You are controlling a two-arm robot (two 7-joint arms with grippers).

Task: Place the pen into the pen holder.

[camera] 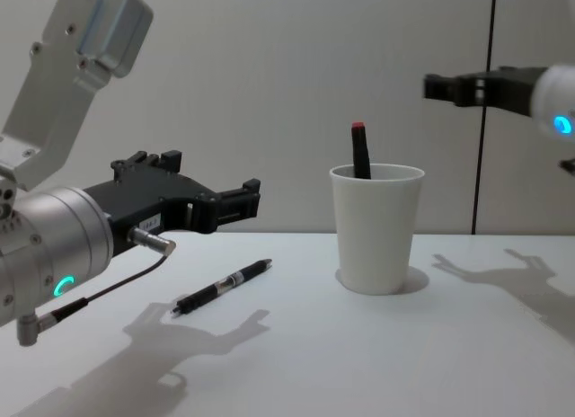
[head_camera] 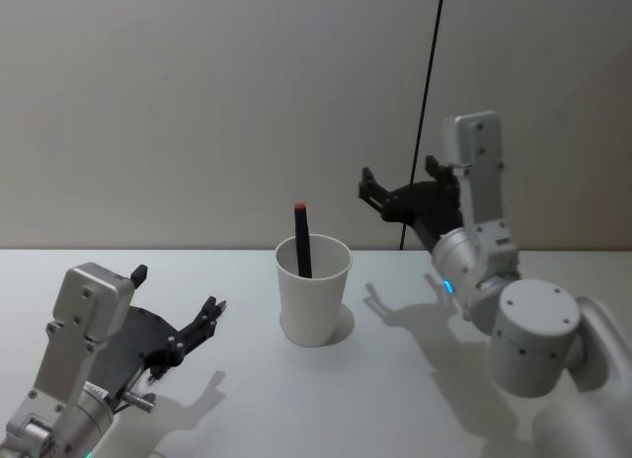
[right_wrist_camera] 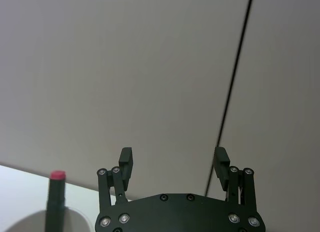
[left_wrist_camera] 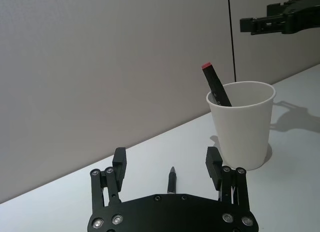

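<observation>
Left hand [left_wrist_camera: 167, 154], spread wide, half hides the pen [left_wrist_camera: 171, 179].

So the flat white tabletop [camera: 467, 345] took up the lower part of the chest view, running back to the grey wall [camera: 269, 75]. Two things sat right on it. A white tapered paper cup [camera: 375, 228] with a rolled rim stood upright just right of centre, base flat on the surface. A slim black pen [camera: 222, 288] lay flat left of centre, well apart from the cup, slanted with one end toward the upper right. Soft shadows [camera: 193, 332] fell across the tabletop at lower left and right.
</observation>
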